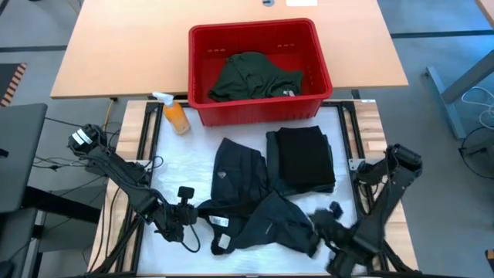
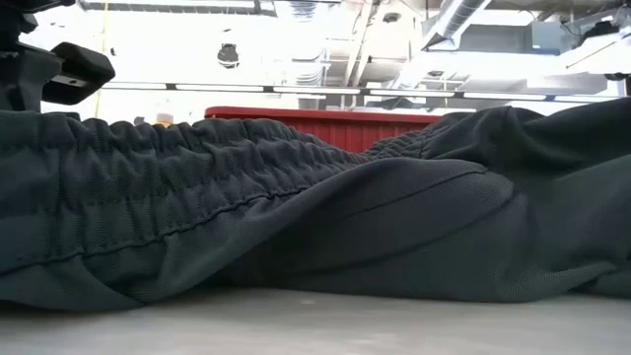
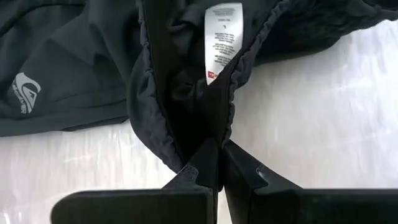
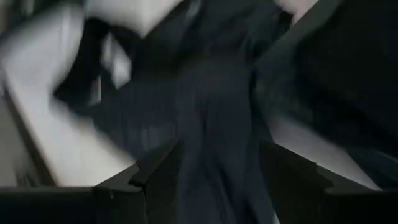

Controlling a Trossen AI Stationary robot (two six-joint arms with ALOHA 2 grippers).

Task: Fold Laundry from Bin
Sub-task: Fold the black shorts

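Observation:
A black garment of the laundry [image 1: 251, 205] with a gathered elastic waistband [image 2: 197, 168] lies crumpled on the white table cover. My left gripper [image 1: 194, 213] is shut on it at its left side, beside a white label [image 3: 222, 40]. My right gripper [image 1: 324, 224] hovers over the garment's right end; its fingers [image 4: 146, 177] stand apart, open, with dark cloth showing beyond them. A folded black garment [image 1: 302, 158] lies flat to the right of the middle. The red bin [image 1: 258, 35] stands at the far side with a dark green garment [image 1: 251, 77] inside. My left gripper pinches the garment's gathered waistband edge [image 3: 205, 134] between its two fingertips, just below the white label. The fingers slant down from the table's left. The cloth runs slack from the fingertips, and the rest of the garment lies on the table.
An orange spray bottle [image 1: 176, 114] stands by the bin's near left corner. Cables [image 1: 123, 224] run along the table's left edge beside my left arm. Bare white cover [image 3: 323, 118] shows around the garment.

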